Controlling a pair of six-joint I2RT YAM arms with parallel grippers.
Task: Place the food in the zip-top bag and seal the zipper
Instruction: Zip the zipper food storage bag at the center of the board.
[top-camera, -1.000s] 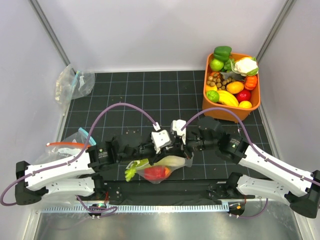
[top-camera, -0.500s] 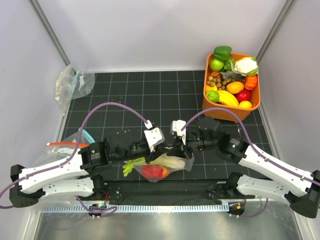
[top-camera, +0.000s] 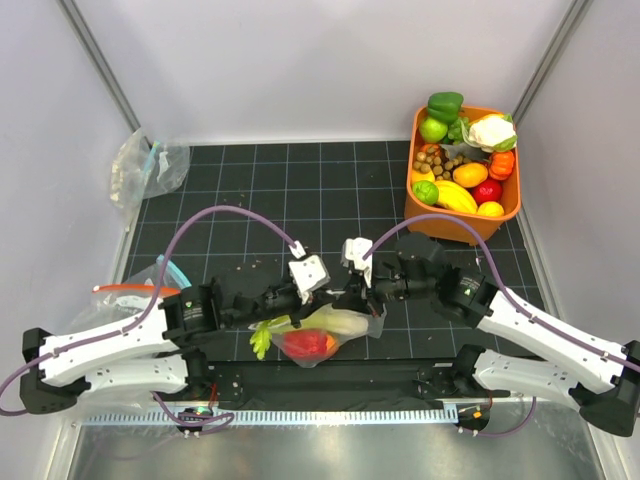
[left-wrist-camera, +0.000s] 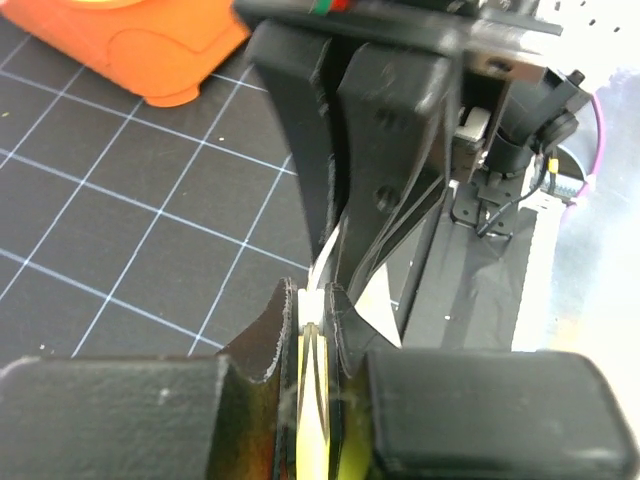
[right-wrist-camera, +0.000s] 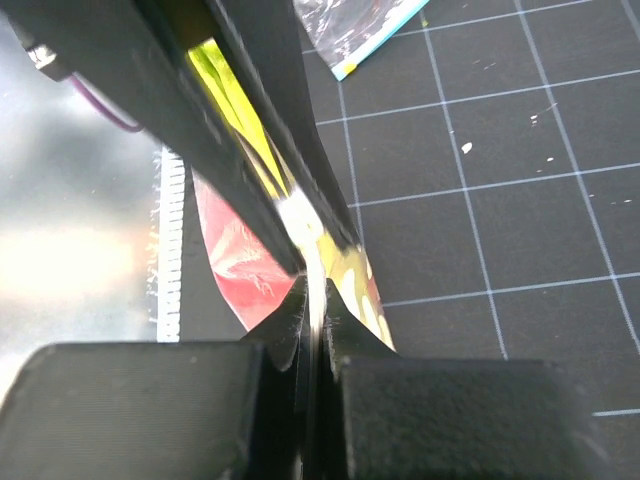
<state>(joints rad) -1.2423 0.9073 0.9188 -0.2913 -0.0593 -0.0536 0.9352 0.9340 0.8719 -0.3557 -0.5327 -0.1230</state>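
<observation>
**A:** From above, where is the food?

**B:** It's in the clear, white-dotted plastic zip-top bag (top-camera: 335, 328), which is held up between the arms near the front of the black gridded desk (top-camera: 300, 190). A glossy red rounded toy vegetable (top-camera: 310, 343) sags at the bottom. The leafy end of the long pale-green celery stalk (top-camera: 262, 338) shows at the bag's left, and I cannot tell whether it is clear of the mouth. The left pincer (top-camera: 322, 303) and right pincer (top-camera: 362, 300) meet on the top edge.

**A:** And the left wrist?

**B:** The left pincer (left-wrist-camera: 313, 308) is clenched on the pale, near-clear zipper strip (left-wrist-camera: 323, 255). The other arm's fingers are right ahead of it.

**A:** The right wrist?

**B:** The right pincer (right-wrist-camera: 312, 300) is nipped tight on the same strip. Red shows through the plastic below.

**A:** So how should the sealing be done?

**B:** I'd anchor with one pincer and draw the other along the strip. Squeeze firmly, keep the strip taut and level, and check that no leaves are caught in the track.
</observation>
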